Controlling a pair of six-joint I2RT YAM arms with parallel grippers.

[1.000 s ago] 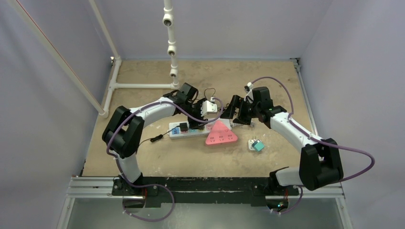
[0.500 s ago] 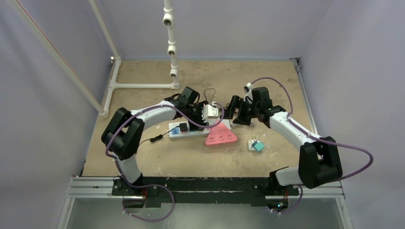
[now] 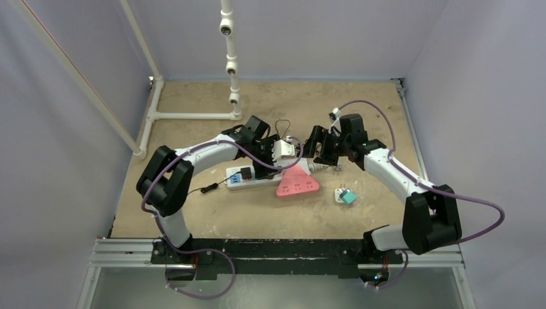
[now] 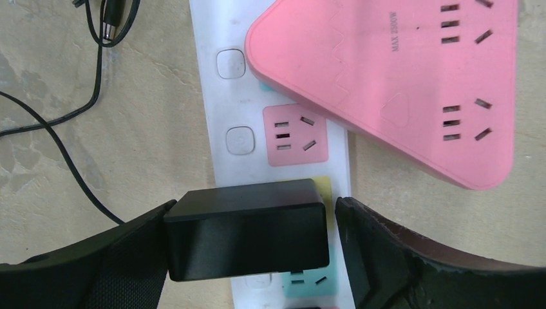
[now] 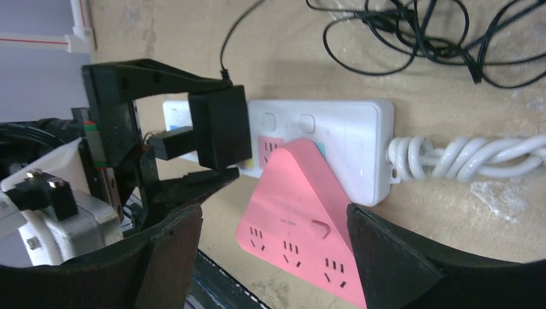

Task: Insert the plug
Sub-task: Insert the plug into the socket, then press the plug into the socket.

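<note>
Plug (image 4: pixel 244 228) sits on the power strip (image 4: pixel 235 96) between the left gripper (image 4: pixel 255 219) fingers, jaws spread, one side gapped. Looks like the seating step; next probably a straight lift off. Right gripper (image 5: pixel 272 215) is spread and empty.

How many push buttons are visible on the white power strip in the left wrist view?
2. One button sits beside the pink adapter; the other button is next to the pink socket. The black plug may hide more.
</note>
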